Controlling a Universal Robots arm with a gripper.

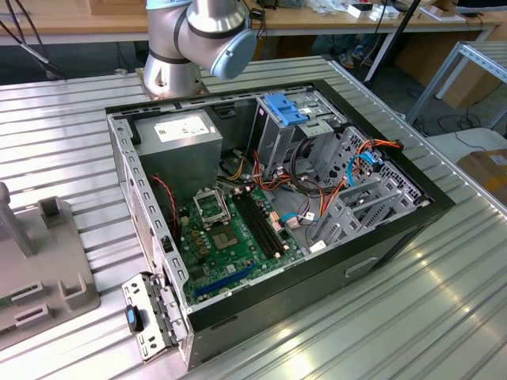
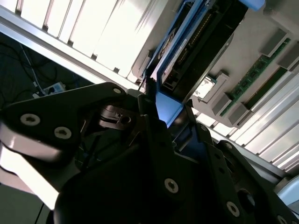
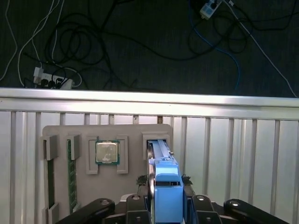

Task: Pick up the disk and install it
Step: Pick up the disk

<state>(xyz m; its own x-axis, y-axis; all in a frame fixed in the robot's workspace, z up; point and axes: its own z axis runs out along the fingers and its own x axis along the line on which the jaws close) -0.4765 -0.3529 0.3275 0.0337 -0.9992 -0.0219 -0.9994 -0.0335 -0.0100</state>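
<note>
End effector point(image 3: 166, 207) closed on the disk point(image 3: 161, 154), black fingers point(image 3: 144, 205) pressed on both sides of its blue tab; in the second wrist view the end effector point(image 2: 166, 109) has the same blue rail pinched, with the dark disk point(image 2: 196, 42) running away from it. Disk stands on edge in a slot of a beige holder point(image 3: 131, 133). Same holder carries a CPU chip point(image 3: 107, 152) and a green memory stick point(image 3: 72, 172). Holder sits on the ribbed metal counter point(image 3: 233, 154), cables on the floor point(image 3: 117, 42) past its edge. Exterior view: arm base point(image 1: 198, 39) at upper middle, open computer case point(image 1: 380, 253) at center with the motherboard point(image 1: 230, 237) and a blue-topped grey cage point(image 1: 287, 111).
</note>
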